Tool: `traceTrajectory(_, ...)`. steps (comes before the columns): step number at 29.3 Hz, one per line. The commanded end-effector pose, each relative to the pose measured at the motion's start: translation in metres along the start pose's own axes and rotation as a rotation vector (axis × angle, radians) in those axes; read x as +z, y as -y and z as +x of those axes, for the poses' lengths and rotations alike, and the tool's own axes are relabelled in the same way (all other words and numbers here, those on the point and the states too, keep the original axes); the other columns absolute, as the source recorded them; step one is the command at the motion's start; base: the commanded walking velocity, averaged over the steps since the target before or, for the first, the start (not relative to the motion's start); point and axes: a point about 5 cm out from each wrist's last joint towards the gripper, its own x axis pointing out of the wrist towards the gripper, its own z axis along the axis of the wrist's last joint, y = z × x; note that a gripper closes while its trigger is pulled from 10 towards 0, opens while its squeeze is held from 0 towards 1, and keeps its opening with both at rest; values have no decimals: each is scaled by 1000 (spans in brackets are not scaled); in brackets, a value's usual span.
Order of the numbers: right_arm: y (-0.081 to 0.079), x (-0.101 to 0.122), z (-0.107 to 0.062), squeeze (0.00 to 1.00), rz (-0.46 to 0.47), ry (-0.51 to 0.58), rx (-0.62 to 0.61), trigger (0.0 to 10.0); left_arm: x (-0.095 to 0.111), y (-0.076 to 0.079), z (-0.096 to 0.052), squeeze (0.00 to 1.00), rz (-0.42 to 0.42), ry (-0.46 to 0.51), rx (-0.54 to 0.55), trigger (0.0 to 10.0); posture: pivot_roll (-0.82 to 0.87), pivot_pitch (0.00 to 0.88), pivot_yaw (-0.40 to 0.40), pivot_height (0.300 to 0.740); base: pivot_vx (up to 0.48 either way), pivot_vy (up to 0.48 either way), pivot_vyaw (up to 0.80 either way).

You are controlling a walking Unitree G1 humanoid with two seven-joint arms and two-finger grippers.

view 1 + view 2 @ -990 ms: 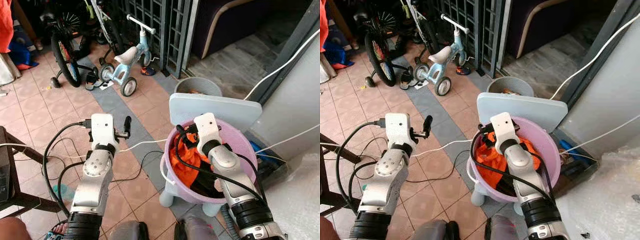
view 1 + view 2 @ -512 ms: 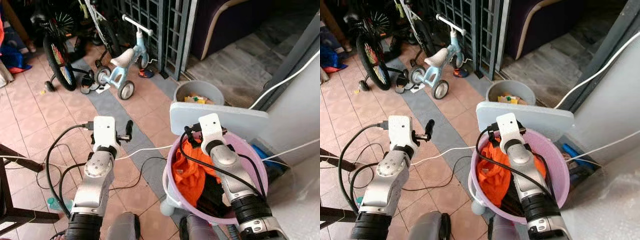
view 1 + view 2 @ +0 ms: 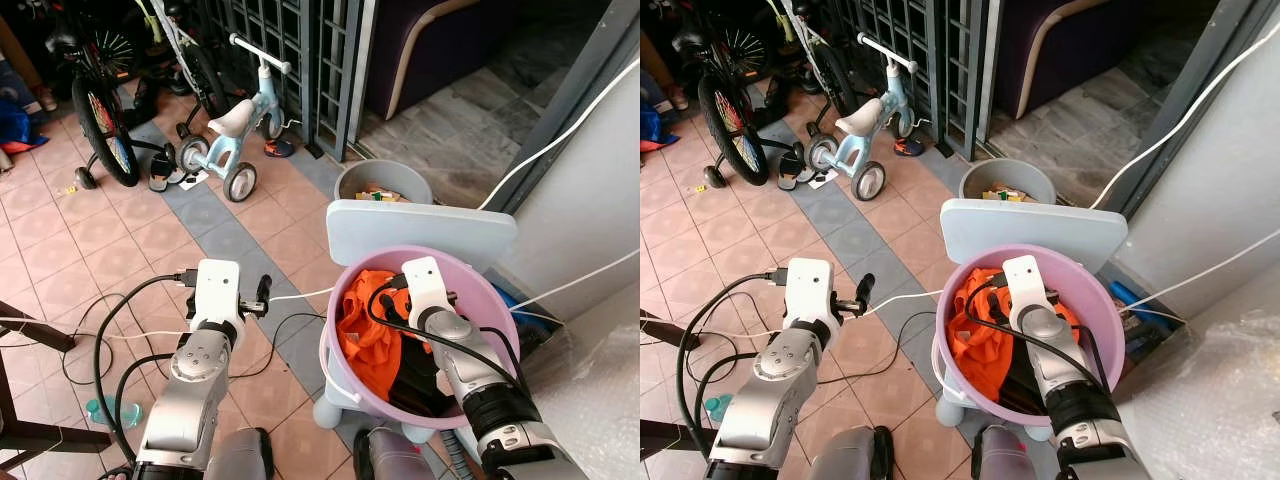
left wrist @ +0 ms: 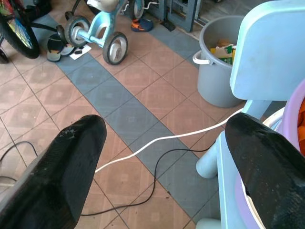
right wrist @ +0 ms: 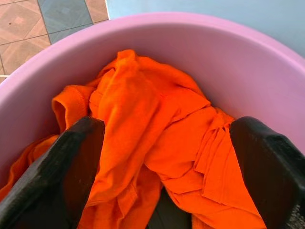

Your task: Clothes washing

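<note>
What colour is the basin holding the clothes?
The basin is lilac-pink, clearest in the right wrist view.

Dark garment point(image 3: 415, 375) mostly buried under the orange shirt point(image 3: 365, 325) and right arm, grey bucket's point(image 3: 1011, 183) contents too small to identify, bicycle point(image 3: 95, 110) cut off by the frame's top edge, pink basin's point(image 5: 200, 43) rim cropped in the right wrist view

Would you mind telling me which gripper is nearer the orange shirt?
Right. The right gripper hangs open just above the orange shirt inside the basin; the left gripper is outside, over floor.
</note>
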Motion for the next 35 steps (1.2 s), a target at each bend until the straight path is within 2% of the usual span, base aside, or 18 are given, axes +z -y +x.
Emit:
traceTrajectory(1,-7,-3,3,0,-16,-26,37,10000,2,0,-6,0,15,-10,-4,10000,124,238,11,740,0,0,0)
traceTrajectory(6,-15,-3,11,0,-77,-49,70,10000,4,-1,-26,0,19,-19,-9,10000,164,298,14,740,0,0,0)
traceTrajectory(10,-14,-3,14,0,-105,-55,43,10000,3,-5,-38,0,37,-26,-2,10000,171,325,15,740,0,0,0)
traceTrajectory(11,-13,0,16,0,-116,-46,13,7216,3,-6,-45,0,43,-32,-6,10000,180,344,12,740,0,0,0)
traceTrajectory(12,-13,1,17,0,-121,-42,-3,5686,3,-6,-48,0,45,-38,-7,10000,182,347,10,740,0,0,0)
traceTrajectory(13,-14,2,18,0,-132,-36,-16,980,2,-6,-50,0,47,-43,-8,10000,184,352,7,740,0,0,0)
traceTrajectory(14,-15,3,19,0,-143,-29,-26,980,2,-6,-52,0,48,-47,-8,10000,184,353,5,740,0,0,0)
traceTrajectory(15,-18,4,19,0,-136,-33,-31,0,3,-6,-51,0,49,-47,-7,10000,186,356,3,740,0,0,0)
traceTrajectory(19,-37,7,22,0,-123,-38,-22,0,6,-6,-49,0,45,-44,3,10000,187,361,-9,740,0,0,0)
traceTrajectory(22,-58,6,22,0,-105,-45,30,0,7,-4,-49,0,42,-43,11,10000,193,359,-23,740,0,0,0)
traceTrajectory(25,-67,2,21,0,-88,-59,62,0,9,-3,-49,0,35,-40,22,10000,206,359,-38,740,0,0,0)
traceTrajectory(28,-68,-4,20,0,-81,-72,78,0,12,-6,-50,0,26,-29,54,10000,223,364,-57,740,0,0,0)
traceTrajectory(31,-62,-14,20,0,-75,-109,75,0,10,-12,-54,0,13,-24,107,10000,235,362,-76,740,0,0,0)
traceTrajectory(35,-56,-16,20,0,-102,-113,53,0,9,-13,-57,0,3,-25,123,10000,242,360,-86,740,0,0,0)
